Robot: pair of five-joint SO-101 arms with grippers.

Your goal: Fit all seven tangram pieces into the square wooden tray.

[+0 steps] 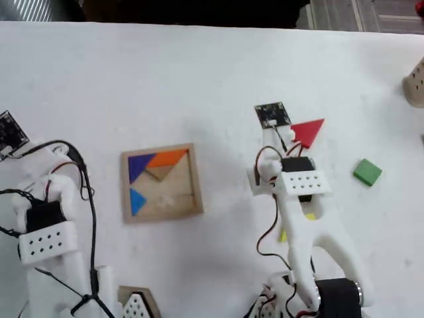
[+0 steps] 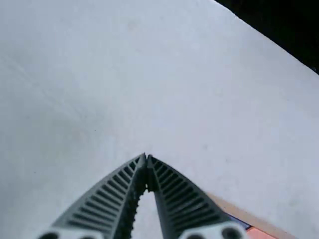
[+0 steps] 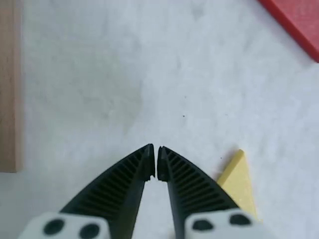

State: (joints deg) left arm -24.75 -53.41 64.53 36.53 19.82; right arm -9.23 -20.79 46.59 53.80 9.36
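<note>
Bare desk lies open beyond the tray and between it and the right arm. The red triangle and green square sit farther right.

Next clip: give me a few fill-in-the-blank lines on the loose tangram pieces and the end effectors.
The square piece on the table is ___.
The pointed piece beside the right end effector is ___.
The left end effector is ___, holding nothing.
Missing words: green; yellow; shut.
</note>
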